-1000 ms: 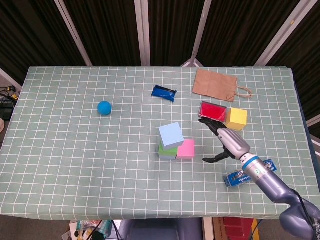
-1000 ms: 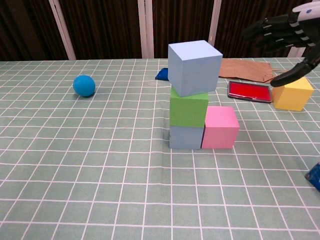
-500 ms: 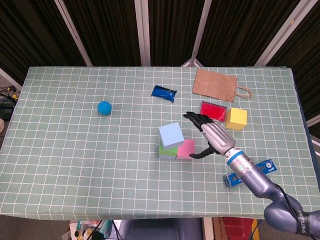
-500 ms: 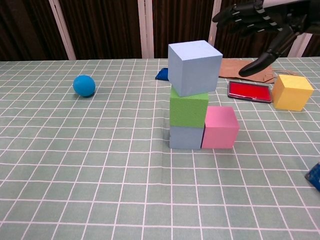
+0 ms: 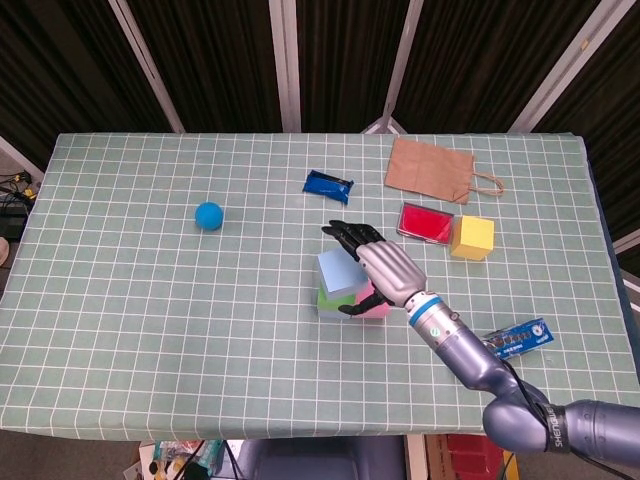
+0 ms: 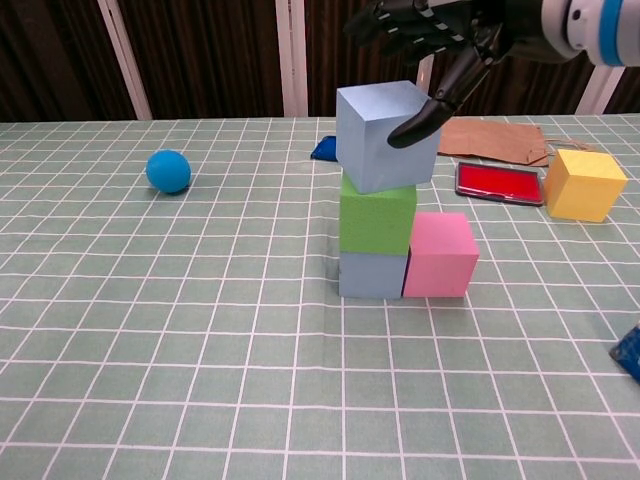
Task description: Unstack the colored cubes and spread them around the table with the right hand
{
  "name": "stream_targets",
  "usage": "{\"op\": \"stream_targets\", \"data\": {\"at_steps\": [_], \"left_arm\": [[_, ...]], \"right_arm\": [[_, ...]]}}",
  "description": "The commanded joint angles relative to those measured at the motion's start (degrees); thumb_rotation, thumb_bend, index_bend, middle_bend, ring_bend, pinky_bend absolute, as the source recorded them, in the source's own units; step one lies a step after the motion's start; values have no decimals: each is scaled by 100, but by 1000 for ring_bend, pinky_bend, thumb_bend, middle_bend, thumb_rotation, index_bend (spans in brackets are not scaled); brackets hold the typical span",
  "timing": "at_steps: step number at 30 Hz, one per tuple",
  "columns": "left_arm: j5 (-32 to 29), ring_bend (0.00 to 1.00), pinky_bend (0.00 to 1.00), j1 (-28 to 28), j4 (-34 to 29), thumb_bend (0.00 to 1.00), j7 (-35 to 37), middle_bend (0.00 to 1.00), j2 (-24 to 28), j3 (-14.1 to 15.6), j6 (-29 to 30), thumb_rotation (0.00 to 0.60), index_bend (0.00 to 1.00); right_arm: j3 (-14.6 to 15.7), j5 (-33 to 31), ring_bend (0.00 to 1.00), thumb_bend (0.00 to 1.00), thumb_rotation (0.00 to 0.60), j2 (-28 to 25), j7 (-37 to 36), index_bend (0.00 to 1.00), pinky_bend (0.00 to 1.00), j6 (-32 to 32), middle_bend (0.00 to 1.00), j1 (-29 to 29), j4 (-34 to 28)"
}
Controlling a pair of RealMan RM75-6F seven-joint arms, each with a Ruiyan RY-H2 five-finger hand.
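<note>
Roughly midway: yellow cube (image 6: 585, 184) and pink cube (image 6: 440, 254) are off the stack, pink touching its base. Right hand (image 6: 440, 35), fingers spread wide, empty, above top blue cube (image 6: 388, 135); green cube (image 6: 376, 220) beneath.

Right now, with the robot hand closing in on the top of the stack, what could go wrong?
The top light blue cube sits twisted and overhanging the green cube, so a sideways nudge from the right robot hand could tip it off. The thumb already reaches its right face while the fingers are spread above; an uneven grip may drag the stack. A falling cube could knock the pink cube alongside.
</note>
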State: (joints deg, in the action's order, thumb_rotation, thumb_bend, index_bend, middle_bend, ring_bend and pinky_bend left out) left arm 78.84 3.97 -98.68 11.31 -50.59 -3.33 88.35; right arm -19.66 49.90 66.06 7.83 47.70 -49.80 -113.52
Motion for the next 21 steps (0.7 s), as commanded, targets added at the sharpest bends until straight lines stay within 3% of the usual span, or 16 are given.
{"op": "stream_targets", "data": {"at_steps": [1, 7, 10, 16, 18, 21], "left_arm": [[4, 0, 9, 8, 4, 285, 28, 0, 9, 0, 7, 600, 95], [4, 0, 9, 20, 19, 285, 80, 0, 22, -6, 20, 600, 112], [-6, 0, 9, 16, 18, 285, 78, 0, 24, -7, 6, 600, 118], [8, 0, 9, 18, 7, 285, 56, 0, 21, -3, 13, 600, 120], [11, 0, 9, 19, 8, 285, 54, 0, 19, -4, 17, 600, 120], [11, 0, 9, 17, 12, 285, 52, 0, 18, -2, 9, 600, 121]], "right_arm": [[45, -298, 0, 133, 600, 186, 296, 0, 0, 107, 3, -242, 106], [134, -658, 35, 133, 600, 355, 680, 0, 0, 279, 78, -520, 195], [157, -733, 154, 133, 600, 400, 762, 33, 0, 352, 170, -581, 211], [182, -730, 474, 133, 600, 581, 856, 326, 18, 623, 437, -642, 287], [164, -606, 571, 135, 600, 711, 797, 444, 86, 802, 524, -604, 331], [131, -406, 655, 160, 600, 975, 761, 532, 159, 1194, 591, -538, 450]]}}
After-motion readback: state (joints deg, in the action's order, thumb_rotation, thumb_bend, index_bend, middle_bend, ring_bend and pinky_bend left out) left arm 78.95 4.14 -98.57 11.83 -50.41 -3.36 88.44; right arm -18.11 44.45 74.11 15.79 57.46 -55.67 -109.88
